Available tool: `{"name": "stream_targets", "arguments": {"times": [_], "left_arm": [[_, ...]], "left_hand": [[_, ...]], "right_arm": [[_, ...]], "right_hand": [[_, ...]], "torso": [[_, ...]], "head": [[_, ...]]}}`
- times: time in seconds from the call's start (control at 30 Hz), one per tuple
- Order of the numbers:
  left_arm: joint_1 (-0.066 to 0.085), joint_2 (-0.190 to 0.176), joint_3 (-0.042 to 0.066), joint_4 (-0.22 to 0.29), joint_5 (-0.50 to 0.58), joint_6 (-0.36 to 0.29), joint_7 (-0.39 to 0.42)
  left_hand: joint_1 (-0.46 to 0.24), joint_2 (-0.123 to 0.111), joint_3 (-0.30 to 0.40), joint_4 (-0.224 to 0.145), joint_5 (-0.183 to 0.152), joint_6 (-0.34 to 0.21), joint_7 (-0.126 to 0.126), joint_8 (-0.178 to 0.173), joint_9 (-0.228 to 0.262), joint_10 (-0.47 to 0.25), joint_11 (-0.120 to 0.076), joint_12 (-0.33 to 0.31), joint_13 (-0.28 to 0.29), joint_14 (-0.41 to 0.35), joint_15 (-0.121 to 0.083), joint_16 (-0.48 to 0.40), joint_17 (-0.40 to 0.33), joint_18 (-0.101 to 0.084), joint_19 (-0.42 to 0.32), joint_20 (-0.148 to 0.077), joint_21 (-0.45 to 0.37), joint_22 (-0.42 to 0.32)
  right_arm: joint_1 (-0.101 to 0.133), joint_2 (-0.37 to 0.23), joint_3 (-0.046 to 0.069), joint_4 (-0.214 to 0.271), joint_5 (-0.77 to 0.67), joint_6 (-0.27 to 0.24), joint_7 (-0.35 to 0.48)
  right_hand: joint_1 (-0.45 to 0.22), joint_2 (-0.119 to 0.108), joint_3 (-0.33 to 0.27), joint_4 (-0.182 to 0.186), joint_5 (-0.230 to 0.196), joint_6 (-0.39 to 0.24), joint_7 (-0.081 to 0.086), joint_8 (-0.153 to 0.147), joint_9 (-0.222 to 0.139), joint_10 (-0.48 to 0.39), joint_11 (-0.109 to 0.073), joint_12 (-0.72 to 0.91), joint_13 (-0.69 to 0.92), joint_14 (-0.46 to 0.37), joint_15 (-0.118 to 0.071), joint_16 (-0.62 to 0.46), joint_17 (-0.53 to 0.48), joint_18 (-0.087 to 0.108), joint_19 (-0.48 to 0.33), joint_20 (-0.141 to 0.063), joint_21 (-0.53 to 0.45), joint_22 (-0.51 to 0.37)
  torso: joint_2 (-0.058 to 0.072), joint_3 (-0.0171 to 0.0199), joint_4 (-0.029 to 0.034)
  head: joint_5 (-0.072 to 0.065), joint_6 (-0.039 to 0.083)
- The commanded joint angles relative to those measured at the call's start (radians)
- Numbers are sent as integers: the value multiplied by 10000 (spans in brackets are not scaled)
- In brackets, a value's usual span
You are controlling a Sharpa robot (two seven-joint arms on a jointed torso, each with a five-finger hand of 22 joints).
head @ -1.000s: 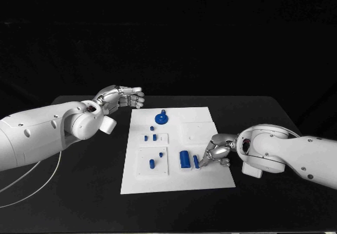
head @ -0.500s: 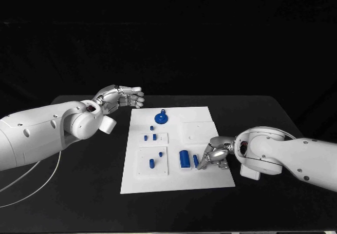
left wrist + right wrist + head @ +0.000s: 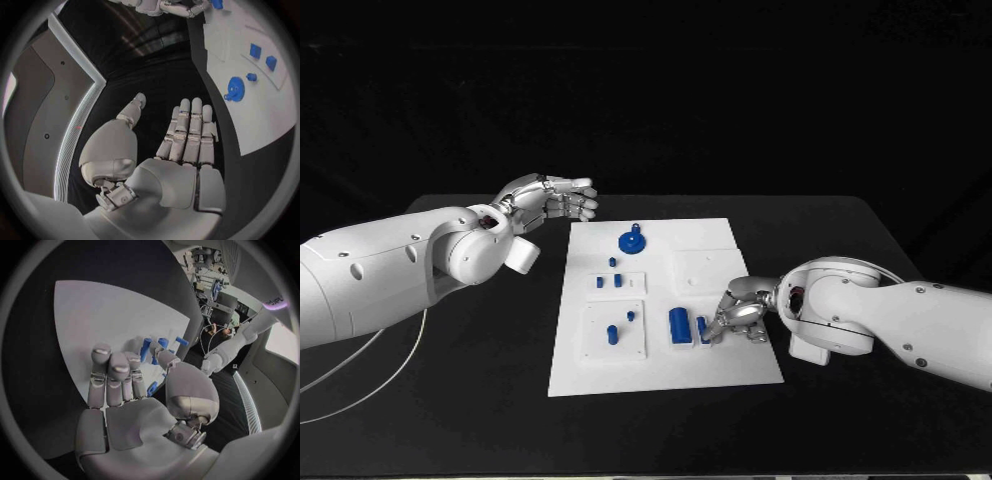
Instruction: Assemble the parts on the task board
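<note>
Nearest us, our right robot hand (image 3: 741,320) reaches for a small blue peg (image 3: 702,330) low on the task board (image 3: 718,372), beside a blue cylinder (image 3: 679,325). Farther back, our left robot hand (image 3: 554,198) hovers over the bench (image 3: 473,400), fingers apart, empty.

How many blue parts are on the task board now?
8: gear-like part at the far end; three small parts mid-board; two on the near plate; cylinder and small peg beside the right hand, which may hide another.

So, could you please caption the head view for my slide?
Right robot hand at a small blue part on the task board; left robot hand beside it.
</note>
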Motion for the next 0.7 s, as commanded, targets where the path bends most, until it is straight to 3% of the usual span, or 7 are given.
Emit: {"name": "stream_targets", "arguments": {"times": [0.03,0.33,0.7], "left_arm": [[8,13,3,10,-31,160,41],[8,-3,3,18,-45,156,36],[8,0,3,14,-48,162,39]], "left_hand": [[-87,27,-27,10,-48,-73,-22,59,-17,15,37,-51,0,5,39,-67,13,98,-26,30,-64,10],[-89,25,-27,10,-52,-74,-22,59,-18,15,36,-52,0,5,39,-69,16,98,-27,29,-68,15],[-84,25,-23,6,-52,-74,-23,61,-18,16,35,-52,0,5,38,-71,20,98,-29,27,-73,23]], "right_arm": [[-31,41,-20,-58,-423,-18,-61],[-112,93,-21,-113,-486,92,-98],[-114,103,-21,-175,-491,-146,-29]], "right_hand": [[103,147,94,52,28,59,39,-66,-17,63,-4,-39,13,-3,-102,-33,-3,297,18,-29,-30,-14],[493,-111,571,-20,27,71,46,-72,-21,78,3,-39,30,-1,-96,-20,0,297,27,-27,10,-4],[406,-236,569,35,25,72,56,-75,-20,83,13,-42,34,2,-86,-19,-3,297,35,1,24,-5]], "torso": [[1,-4,2],[-2,-10,-1],[1,-10,-3]], "head": [[7,-5],[13,-24],[0,-7]]}}
